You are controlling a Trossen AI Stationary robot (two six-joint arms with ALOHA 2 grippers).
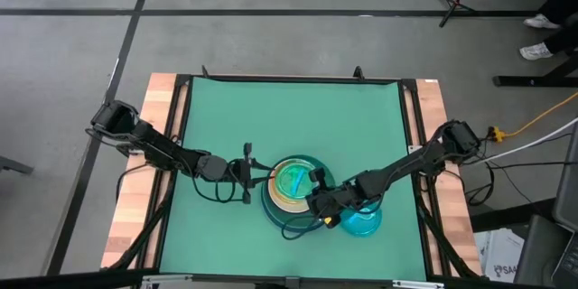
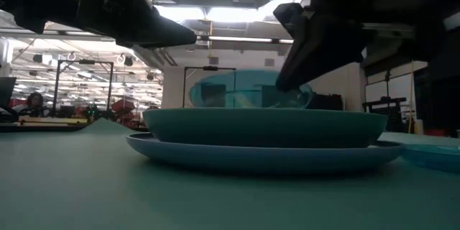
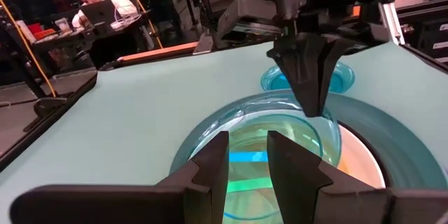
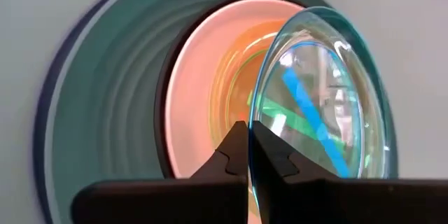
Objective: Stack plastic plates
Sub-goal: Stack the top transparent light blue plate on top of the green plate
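A stack of plates stands mid-table. A large light blue plate [image 2: 266, 157] is at the bottom, with a dark teal one [image 2: 266, 126] on it. Smaller white and translucent orange plates [image 4: 203, 77] lie in its hollow. My right gripper [image 1: 316, 197] is shut on a translucent green plate [image 1: 291, 181], which is tilted over the stack. My left gripper [image 1: 260, 175] is open at the stack's left side, fingers [image 3: 210, 168] apart and pointing at the stack's rim. A cyan plate [image 1: 363, 224] lies flat on the table, right of the stack. My right gripper pinches the translucent green plate's rim [image 4: 253, 129] between its two fingers, on the plate's right side. The fingers slant down from the table's right. The plate is tilted, its held side raised. Its opposite side dips toward the stack's hollow, and I cannot tell whether it touches there.
The green mat [image 1: 271, 117] is bordered by a black frame and wooden side strips. A thin cable loop [image 1: 298, 230] hangs from my right gripper over the stack's near side. In the left wrist view a person sits at a desk [image 3: 98, 7] beyond the table.
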